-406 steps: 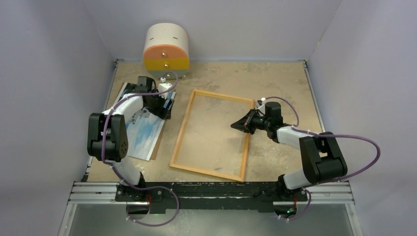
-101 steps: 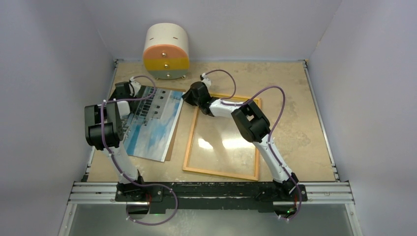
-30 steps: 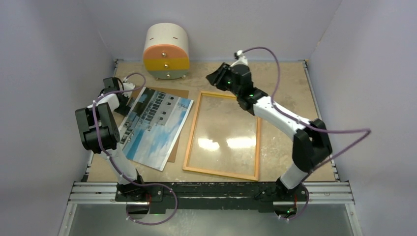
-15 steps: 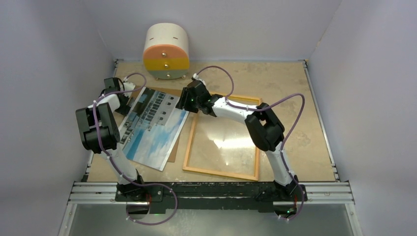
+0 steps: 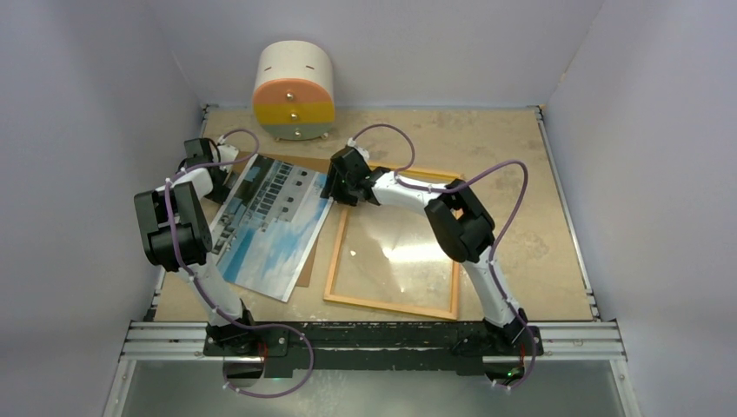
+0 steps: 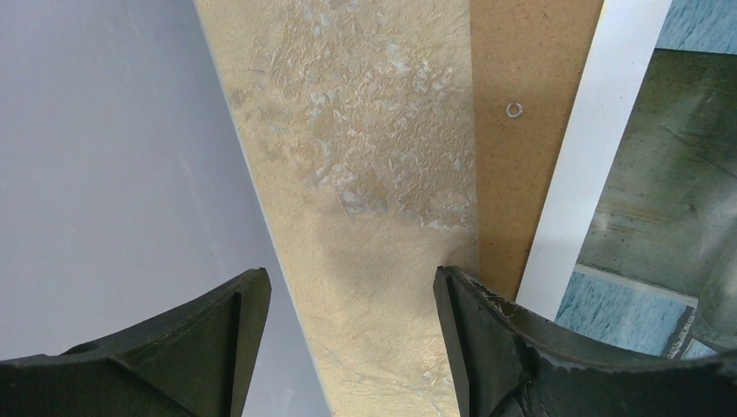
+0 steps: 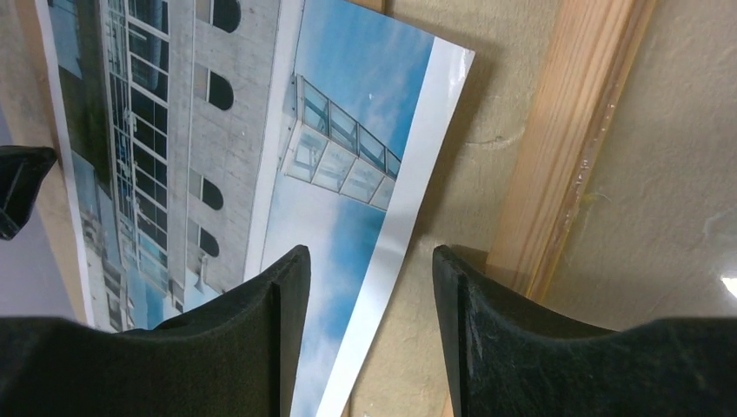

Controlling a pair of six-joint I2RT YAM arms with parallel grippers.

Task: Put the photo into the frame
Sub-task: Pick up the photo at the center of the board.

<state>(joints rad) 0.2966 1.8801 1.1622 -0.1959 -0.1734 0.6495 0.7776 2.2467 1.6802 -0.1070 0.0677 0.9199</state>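
Note:
The photo (image 5: pixel 269 228) lies face up at the table's left, showing sky and a pale building, on a brown backing sheet (image 5: pixel 306 266). The frame (image 5: pixel 335 252) lies flat to its right, wood side up. My right gripper (image 5: pixel 333 189) is low over the photo's far right corner. In the right wrist view it (image 7: pixel 369 261) is open, its fingers either side of the photo's (image 7: pixel 217 156) white right border, with the frame rail (image 7: pixel 565 148) just beyond. My left gripper (image 5: pixel 213 184) (image 6: pixel 352 282) is open over bare table by the left wall, holding nothing, beside the backing sheet (image 6: pixel 521 130).
A cylindrical drawer unit (image 5: pixel 293 91) with orange, yellow and green fronts stands at the back left. Grey walls close in the table on the left, back and right. The right arm's cable loops above the frame's far rail.
The right arm swung from over the frame leftwards and down to the photo's far right corner, and its jaws opened wider. The left arm moved left, and the photo and frame shifted right.

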